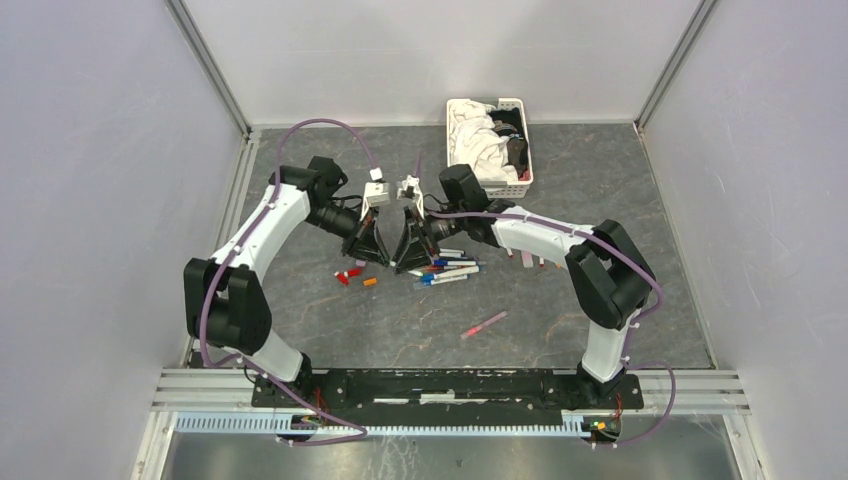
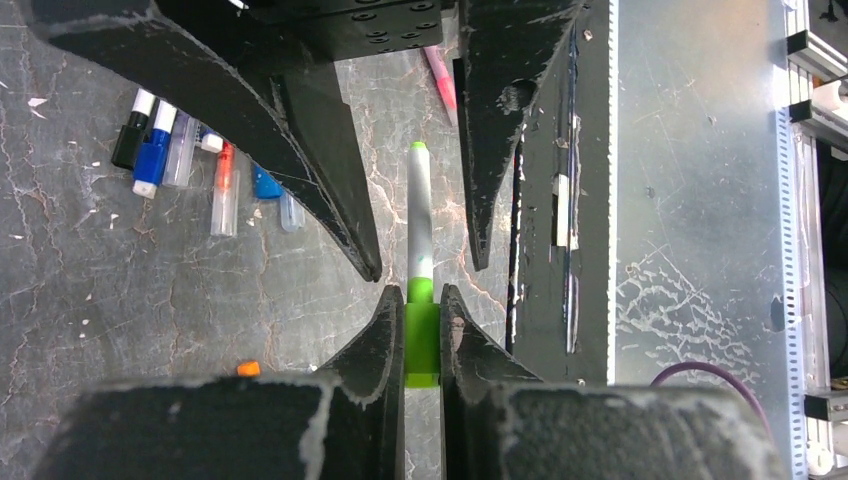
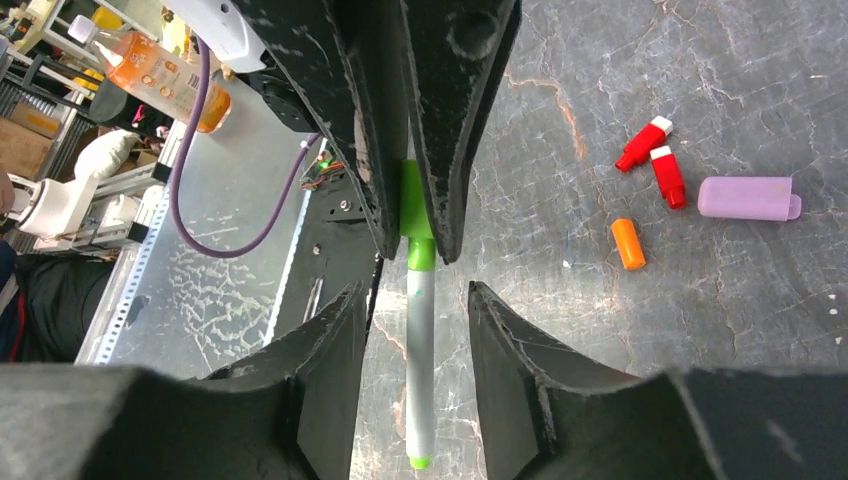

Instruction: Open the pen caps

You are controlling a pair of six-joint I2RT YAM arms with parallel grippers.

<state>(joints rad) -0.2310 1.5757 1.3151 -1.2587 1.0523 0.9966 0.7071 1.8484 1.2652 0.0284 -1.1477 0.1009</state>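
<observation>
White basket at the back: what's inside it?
The white basket holds crumpled white cloth and a dark cloth on its right side. Whatever lies beneath them is covered.

The left arm (image 1: 262,225) and right arm (image 1: 545,238) bend inward and meet mid-frame, tips facing. The left pincer (image 2: 417,292) is clamped on a green cap (image 2: 422,345). The right pincer (image 3: 418,290) stands parted.

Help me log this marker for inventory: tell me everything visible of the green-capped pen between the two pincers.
The green pen is a slim plastic marker: white-grey barrel, small green end tip, bright green cap apparently seated on it. The left pincer is shut on the cap, alone carrying the pen; the right pincer stands open either side of the barrel, not touching it.
</observation>
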